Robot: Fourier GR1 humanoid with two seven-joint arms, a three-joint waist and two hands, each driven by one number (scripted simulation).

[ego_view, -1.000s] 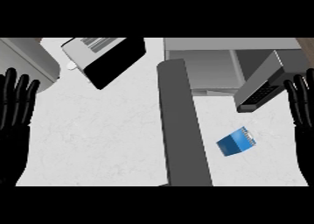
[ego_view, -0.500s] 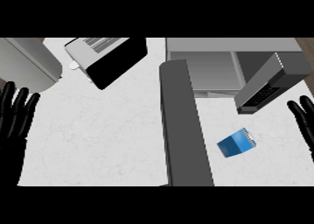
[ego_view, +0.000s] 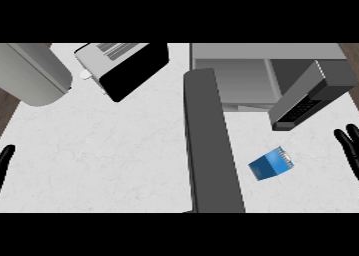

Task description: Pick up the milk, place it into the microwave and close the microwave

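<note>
Milk carton (ego_view: pixel 271 164): blue with a pale end, lying tilted on the white desk (ego_view: pixel 101 160), untouched, apart from both hands and nearer the right one. It lies to the left of the right hand's fingers (ego_view: pixel 353 150) and slightly lower than their tips. Right hand (ego_view: pixel 356 159): black, at the right edge of the view, fingers straight and slightly spread, pointing up, holding nothing. Left hand (ego_view: pixel 0 167): black, at the left edge, only a few straight fingers showing, likewise empty and well apart from the carton. Microwave (ego_view: pixel 270 75): grey, beyond the right fingers and to their left, its control panel slanting out toward the carton, with a dark keypad strip on its lower end. Long dark grey microwave door, swung open: running between the two hands' sides of the desk, just left of the carton. Toaster oven (ego_view: pixel 123 67): black-fronted, set askew, beyond the left fingers and to their right. Large pale grey cylinder (ego_view: pixel 27 72): directly beyond the left fingers.
</note>
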